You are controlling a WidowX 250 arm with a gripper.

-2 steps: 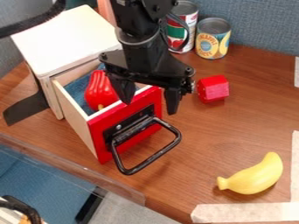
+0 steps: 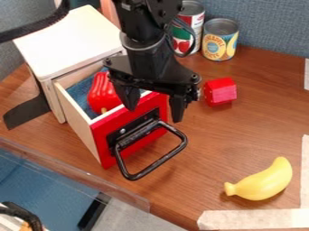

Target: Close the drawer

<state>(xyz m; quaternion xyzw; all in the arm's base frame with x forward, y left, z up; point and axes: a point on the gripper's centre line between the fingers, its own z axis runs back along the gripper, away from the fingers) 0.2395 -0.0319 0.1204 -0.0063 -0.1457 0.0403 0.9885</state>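
The gripper [image 2: 153,115] hangs above the front right part of the drawer, its two fingers spread apart and pointing down with nothing held between them. Below it, the drawer [image 2: 102,140] stands pulled out of the white wooden cabinet [image 2: 69,38]. Its red front carries a black loop handle [image 2: 151,167] that sticks out toward the camera. A red pepper [image 2: 101,92] lies inside on blue lining. The left finger overlaps the drawer's top edge in the view; whether they touch I cannot tell.
A red block [image 2: 220,91] lies right of the gripper. Two cans stand behind, one a fruit can [image 2: 219,39]. A yellow banana [image 2: 260,181] lies at the front right, near pale tape [image 2: 253,219]. The table's edge [image 2: 72,173] runs along the lower left.
The gripper has shifted very slightly, its right finger a little lower. The drawer and the other objects stay where they were.
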